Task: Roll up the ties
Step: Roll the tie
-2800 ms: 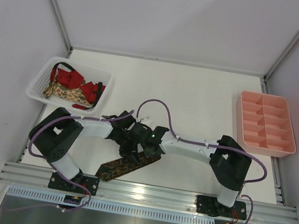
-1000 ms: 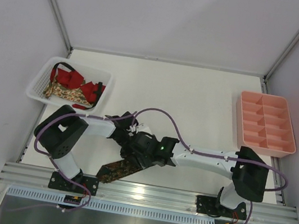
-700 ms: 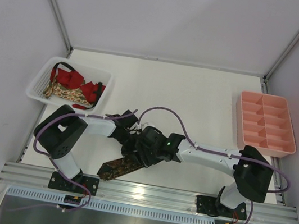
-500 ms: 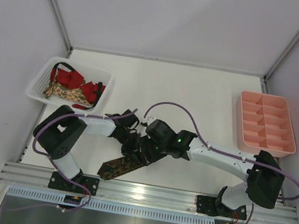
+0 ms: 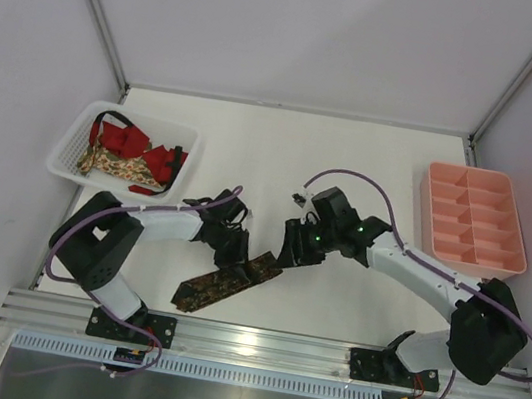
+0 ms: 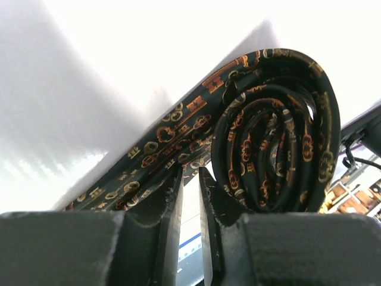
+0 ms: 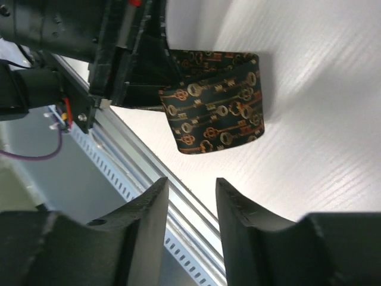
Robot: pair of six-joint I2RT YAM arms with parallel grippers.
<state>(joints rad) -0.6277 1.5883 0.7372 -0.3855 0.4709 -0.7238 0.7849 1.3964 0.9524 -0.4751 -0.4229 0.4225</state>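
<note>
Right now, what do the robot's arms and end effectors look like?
The left arm and right arm have white links and chunky black joints; a purple cable loops along each. A green light glows near the right wrist. The left end effector and right end effector have black fingers.

Robot lab test cell, not a home or shop. White tabletop (image 5: 373,166) boxed in by plain pale wall panels (image 5: 314,25) on metal corner posts (image 5: 94,5). Aluminium rail (image 5: 263,343) runs on the near side of both claws, with the two arm bases (image 5: 130,325) bolted to it. Purple cables (image 5: 350,178) loop over the arms. White plastic basket (image 5: 57,161) sits beyond and left of the left gripper (image 5: 236,250). Pink compartment tray (image 5: 473,173) sits well right of the right gripper (image 5: 290,254). Bare, staged data-collection setup.
</note>
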